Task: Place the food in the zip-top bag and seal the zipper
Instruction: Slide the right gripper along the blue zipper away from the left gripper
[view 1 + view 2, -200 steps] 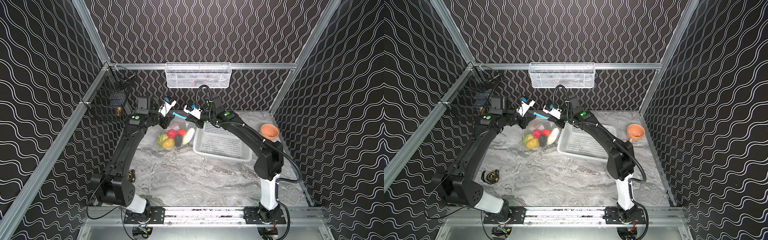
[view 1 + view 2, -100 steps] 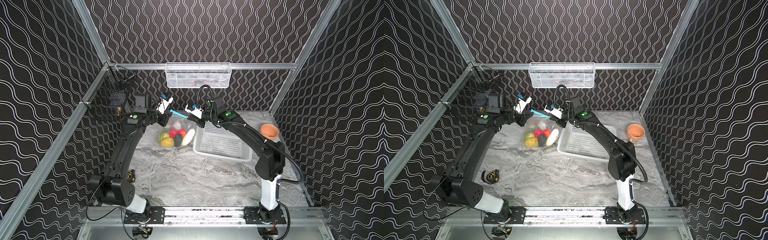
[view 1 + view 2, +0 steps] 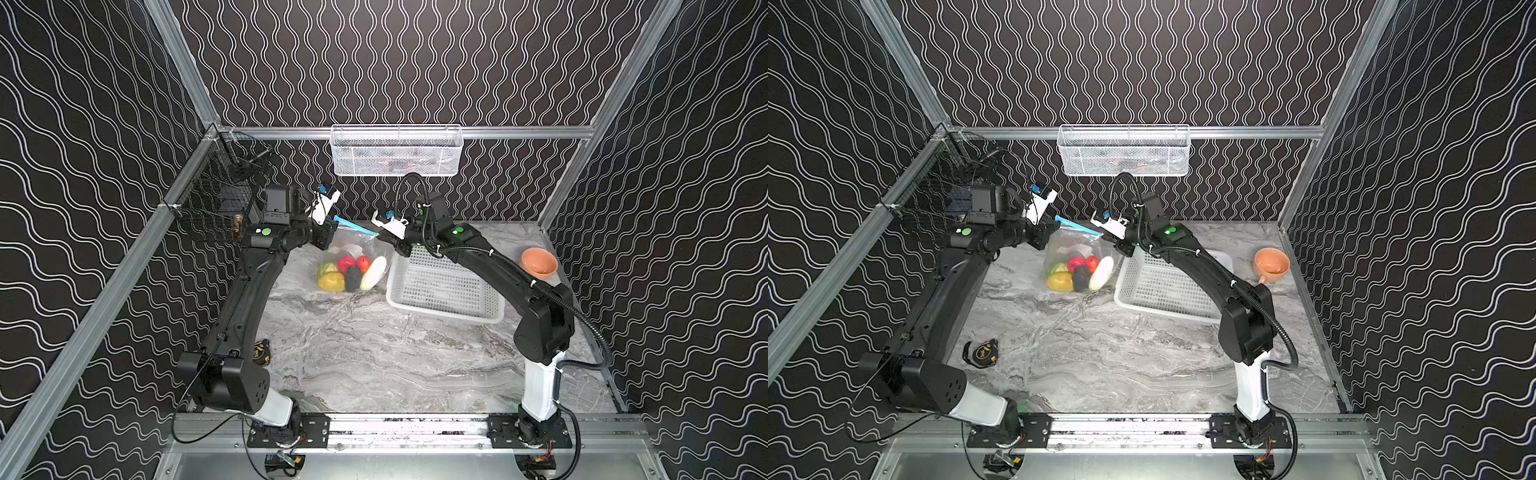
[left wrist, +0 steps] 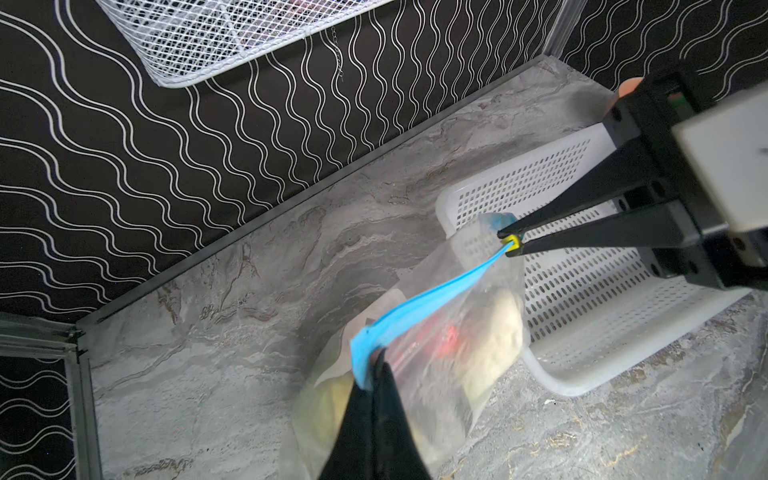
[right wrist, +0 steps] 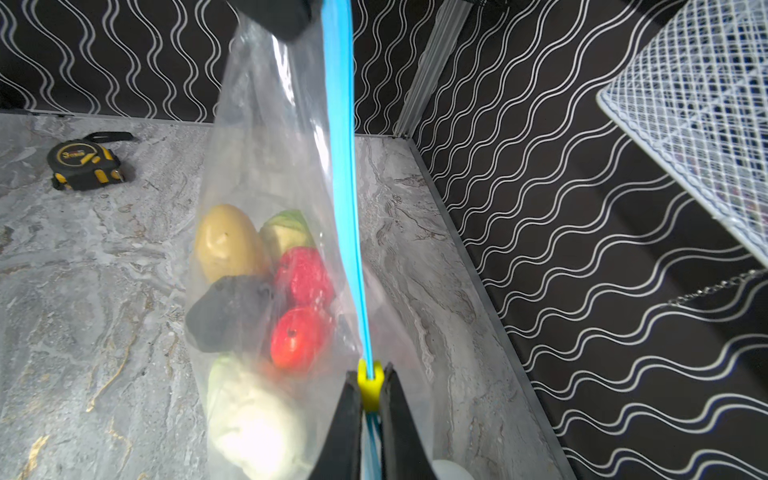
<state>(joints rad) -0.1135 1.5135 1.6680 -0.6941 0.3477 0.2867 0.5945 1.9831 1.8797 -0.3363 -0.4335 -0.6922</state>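
Note:
The clear zip-top bag (image 3: pixel 356 248) (image 3: pixel 1076 246) hangs between my two grippers, its bottom just clear of the table. The food (image 3: pixel 348 272) (image 3: pixel 1079 274) (image 5: pixel 266 274) lies inside: yellow, green, red, dark and white pieces. The blue zipper (image 3: pixel 353 225) (image 3: pixel 1077 225) (image 4: pixel 428 303) (image 5: pixel 340 166) runs taut along the mouth. My left gripper (image 3: pixel 330 230) (image 3: pixel 1049 229) (image 4: pixel 374 362) is shut on the strip's left end. My right gripper (image 3: pixel 379 236) (image 3: pixel 1104 237) (image 5: pixel 369 384) is shut on the yellow tab (image 4: pixel 515 241) (image 5: pixel 369 388) at the right end.
A white perforated basket (image 3: pixel 446 316) (image 3: pixel 1167 309) (image 4: pixel 582 374) stands just right of the bag. An orange cup (image 3: pixel 539 262) sits at the right. A tape measure (image 3: pixel 980 353) (image 5: pixel 83 164) lies front left. A white wire basket (image 3: pixel 395 149) hangs on the back wall, a black one (image 3: pixel 220 195) on the left.
The two grippers have drawn slightly apart, the left one up and to the left with its end of the bag. The blue strip is stretched straighter.

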